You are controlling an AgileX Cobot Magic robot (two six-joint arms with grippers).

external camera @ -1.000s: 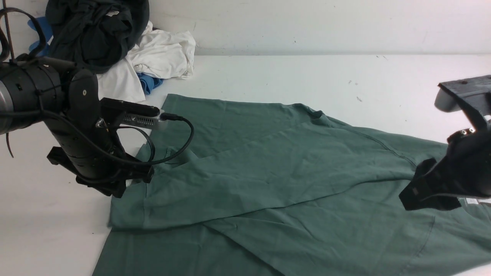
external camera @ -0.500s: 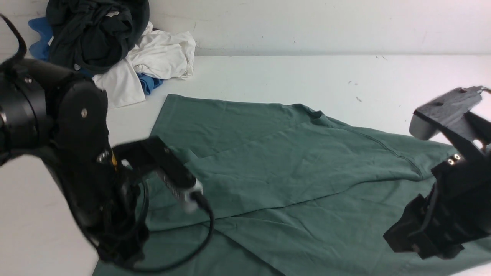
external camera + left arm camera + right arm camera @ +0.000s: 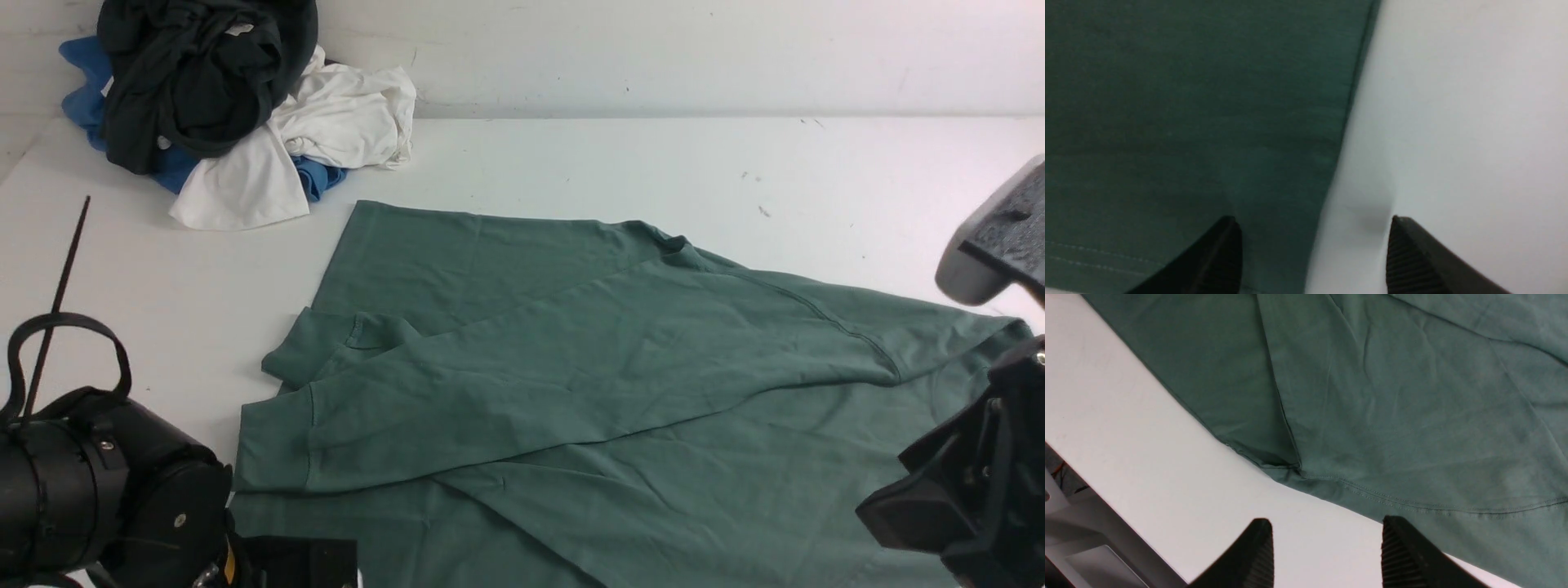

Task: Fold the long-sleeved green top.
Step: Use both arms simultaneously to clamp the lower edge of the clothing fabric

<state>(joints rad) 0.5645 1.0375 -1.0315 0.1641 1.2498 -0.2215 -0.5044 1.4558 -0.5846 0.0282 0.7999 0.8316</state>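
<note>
The green long-sleeved top [image 3: 612,367] lies spread over the white table, both sleeves folded across its body, the cuffs [image 3: 282,437] ending at the left. My left gripper [image 3: 1312,224] is open and empty, its jaws straddling the top's side edge [image 3: 1347,102] low over the table. In the front view the left arm [image 3: 98,482] shows, at the near left corner. My right gripper [image 3: 1327,526] is open and empty over bare table just off the top's stitched hem [image 3: 1412,504]. The right arm [image 3: 971,482] is at the near right.
A pile of a dark charcoal garment [image 3: 196,65], a white garment [image 3: 326,114] and a blue garment [image 3: 82,98] sits at the back left against the wall. The table's near edge [image 3: 1106,486] and grey frame below it show in the right wrist view.
My left arm has pulled back from over the sleeve cuffs to the near left corner, uncovering them. My right arm has drawn back and higher toward the near right. The top lies unchanged.
</note>
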